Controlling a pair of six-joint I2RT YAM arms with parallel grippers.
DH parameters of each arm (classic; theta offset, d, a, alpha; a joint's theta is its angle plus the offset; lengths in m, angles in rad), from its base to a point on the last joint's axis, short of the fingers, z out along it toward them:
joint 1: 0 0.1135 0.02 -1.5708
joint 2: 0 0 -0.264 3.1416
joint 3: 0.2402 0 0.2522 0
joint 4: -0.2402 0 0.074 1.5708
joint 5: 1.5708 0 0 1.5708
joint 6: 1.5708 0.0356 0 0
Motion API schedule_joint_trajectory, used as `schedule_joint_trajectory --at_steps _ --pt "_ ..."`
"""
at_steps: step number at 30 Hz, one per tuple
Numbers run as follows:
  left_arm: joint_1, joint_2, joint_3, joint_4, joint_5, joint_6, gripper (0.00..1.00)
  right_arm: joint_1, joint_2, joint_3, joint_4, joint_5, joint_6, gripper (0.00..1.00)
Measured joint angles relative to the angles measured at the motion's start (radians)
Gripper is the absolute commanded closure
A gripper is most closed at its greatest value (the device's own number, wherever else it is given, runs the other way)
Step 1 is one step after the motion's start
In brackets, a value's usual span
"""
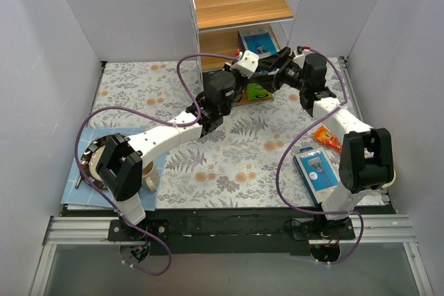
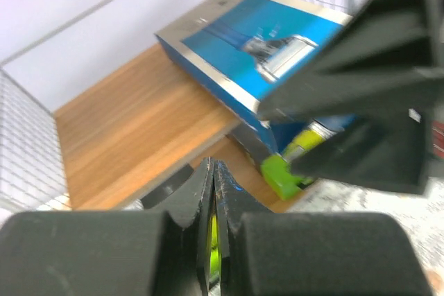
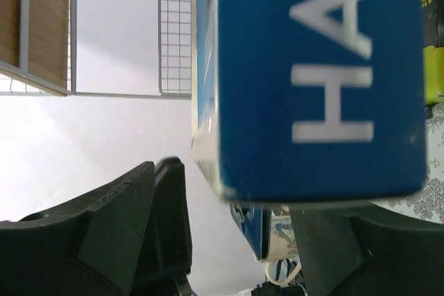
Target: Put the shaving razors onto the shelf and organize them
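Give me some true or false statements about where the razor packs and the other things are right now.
1. One razor pack lies on the table. True.
2. The other pack is on the shelf's top board. False: it is at the middle level.
3. The left gripper is wide open. False: its fingers are together.
4. The orange packet lies on the table. True.
5. A mug stands on the table's left side. True.

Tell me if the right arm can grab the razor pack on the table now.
Probably not yet: the right gripper is at the shelf, seemingly letting go of the other razor pack. Nothing covers the table pack.
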Motion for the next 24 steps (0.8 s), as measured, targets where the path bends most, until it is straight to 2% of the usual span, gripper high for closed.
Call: schedule_joint_trajectory --at_steps 9,11,12,13,15,16,18,19,21,24 --pt "0.035 0.027 -0.010 0.166 -0.040 0.064 1.00 -0.016 -0.160 -0.113 -0.022 -0.099 -0.114 0.17" --pt "0.053 0.048 -0.005 0.188 -0.034 0.064 1.00 -0.032 -0.206 -0.137 -0.056 -0.121 -0.158 0.21" --pt "0.061 0.061 0.000 0.195 -0.029 0.064 1.00 -0.040 -0.219 -0.145 -0.066 -0.128 -0.174 0.25" --pt "0.069 0.079 0.008 0.202 -0.024 0.063 1.00 -0.054 -0.230 -0.153 -0.082 -0.135 -0.198 0.36" --pt "0.082 0.108 0.023 0.205 -0.014 0.058 1.00 -0.072 -0.235 -0.167 -0.094 -0.138 -0.235 0.49" --pt "0.089 0.123 0.030 0.206 -0.011 0.051 1.00 -0.080 -0.235 -0.177 -0.093 -0.138 -0.251 0.62" --pt "0.098 0.154 0.050 0.210 -0.005 0.038 1.00 -0.093 -0.236 -0.204 -0.089 -0.138 -0.277 0.73" --pt "0.101 0.170 0.061 0.213 -0.003 0.030 1.00 -0.097 -0.237 -0.216 -0.085 -0.138 -0.288 0.85" --pt "0.110 0.207 0.095 0.217 -0.003 0.008 1.00 -0.098 -0.240 -0.244 -0.061 -0.139 -0.301 0.90" --pt "0.121 0.262 0.158 0.222 -0.003 -0.017 1.00 -0.098 -0.256 -0.274 -0.037 -0.138 -0.316 0.90"
